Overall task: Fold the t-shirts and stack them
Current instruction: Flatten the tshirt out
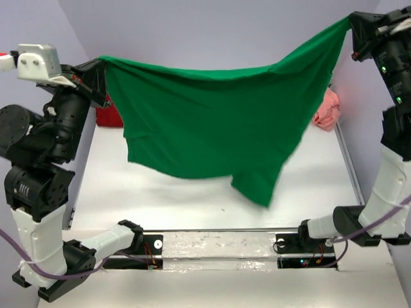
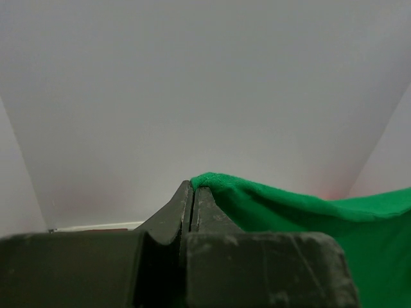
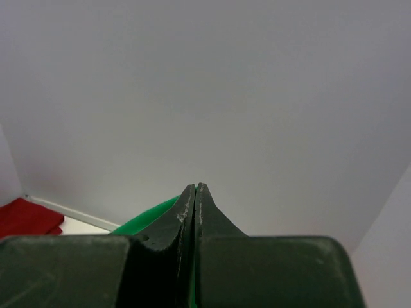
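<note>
White table, lilac walls. Top view: plain green t-shirt hangs stretched in air betw. left gripper & right gripper; red t-shirt back-left, pink t-shirt back-right. Left wrist: jaws pinched on green edge. Right wrist: same.

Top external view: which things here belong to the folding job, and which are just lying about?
Job: green t-shirt, hung in the air between the shut left fingers and right fingers; dark red t-shirt, far left; salmon pink t-shirt, crumpled far right.
Not the job: white table; taped rail at its near edge.
</note>
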Controlling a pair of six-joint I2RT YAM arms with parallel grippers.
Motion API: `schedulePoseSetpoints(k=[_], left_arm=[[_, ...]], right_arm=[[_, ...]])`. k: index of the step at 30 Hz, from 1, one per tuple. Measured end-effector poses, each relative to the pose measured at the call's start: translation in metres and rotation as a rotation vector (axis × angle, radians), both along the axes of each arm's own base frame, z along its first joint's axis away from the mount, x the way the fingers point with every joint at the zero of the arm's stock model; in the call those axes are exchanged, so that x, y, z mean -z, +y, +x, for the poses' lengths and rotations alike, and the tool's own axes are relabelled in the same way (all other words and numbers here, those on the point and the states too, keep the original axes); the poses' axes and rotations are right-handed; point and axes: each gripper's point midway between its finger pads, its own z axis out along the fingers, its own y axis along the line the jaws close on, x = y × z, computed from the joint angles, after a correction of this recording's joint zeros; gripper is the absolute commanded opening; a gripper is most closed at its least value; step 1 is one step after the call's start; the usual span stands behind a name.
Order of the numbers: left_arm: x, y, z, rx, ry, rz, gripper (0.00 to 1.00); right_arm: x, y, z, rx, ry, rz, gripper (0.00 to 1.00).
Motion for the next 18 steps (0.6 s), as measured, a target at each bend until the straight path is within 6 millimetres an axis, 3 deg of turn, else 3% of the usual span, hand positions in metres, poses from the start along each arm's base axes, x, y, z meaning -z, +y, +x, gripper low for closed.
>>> schedulePoseSetpoints(k=[2, 7, 12, 15, 18], left_arm=[[-0.002, 0.005, -0.011, 0.000, -0.013, -0.007, 0.01], [-0.015, 0.028, -0.059, 0.003, -0.090, -0.048, 0.01], [-0.034, 0.054, -0.125, 0.034, -0.215, -0.124, 0.01], [-0.037, 0.058, -0.142, 0.057, -0.243, -0.145, 0.01], [-0.032, 0.057, -0.145, 0.067, -0.234, -0.145, 0.01]], right_arm=[[-0.007, -0.002, -0.025, 0.007, -0.031, -0.002, 0.00], [-0.048, -0.004, -0.136, 0.008, -0.231, 0.001, 0.00], [-0.076, -0.003, -0.240, -0.008, -0.448, 0.005, 0.00], [-0.081, -0.002, -0.275, -0.021, -0.516, 0.009, 0.00], [-0.076, 0.000, -0.286, -0.036, -0.522, 0.008, 0.00]])
